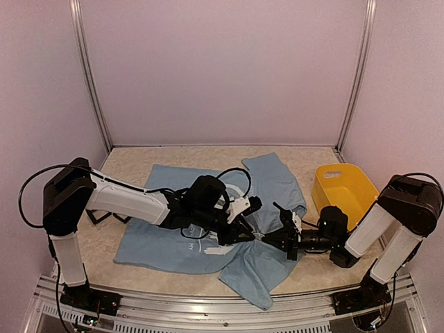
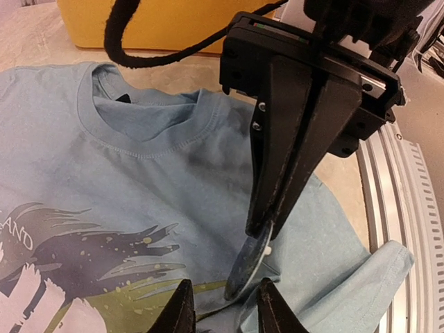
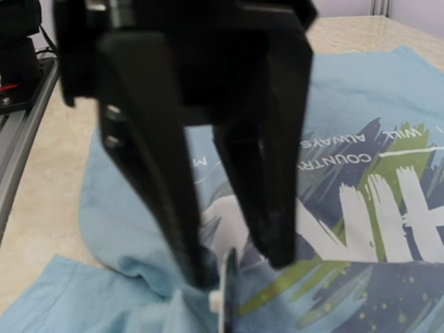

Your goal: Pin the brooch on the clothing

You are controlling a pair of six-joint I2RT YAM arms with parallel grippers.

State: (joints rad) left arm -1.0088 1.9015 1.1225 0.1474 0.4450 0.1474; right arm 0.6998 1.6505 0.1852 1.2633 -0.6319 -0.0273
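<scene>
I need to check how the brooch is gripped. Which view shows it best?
The left wrist view: the brooch hangs edge-on, pinched at the right gripper tips above the T-shirt. The right wrist view blurs it; the top view shows it small between the arms.

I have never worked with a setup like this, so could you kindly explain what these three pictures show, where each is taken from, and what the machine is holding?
These are two robot arms bolted at the near edge of a table. The overhead picture comes from a fixed camera above and behind them. The other two come from small cameras on each wrist, and each shows the other arm's fingers up close.

On the table lies a light blue T-shirt with a printed chest design, and a yellow bin stands at the right.

The right gripper is shut on a small round brooch, holding it on edge just over the shirt's print. The left gripper sits right beside the brooch with its jaws slightly apart; I cannot tell whether it touches it. The pin's clasp is too small to make out.
</scene>
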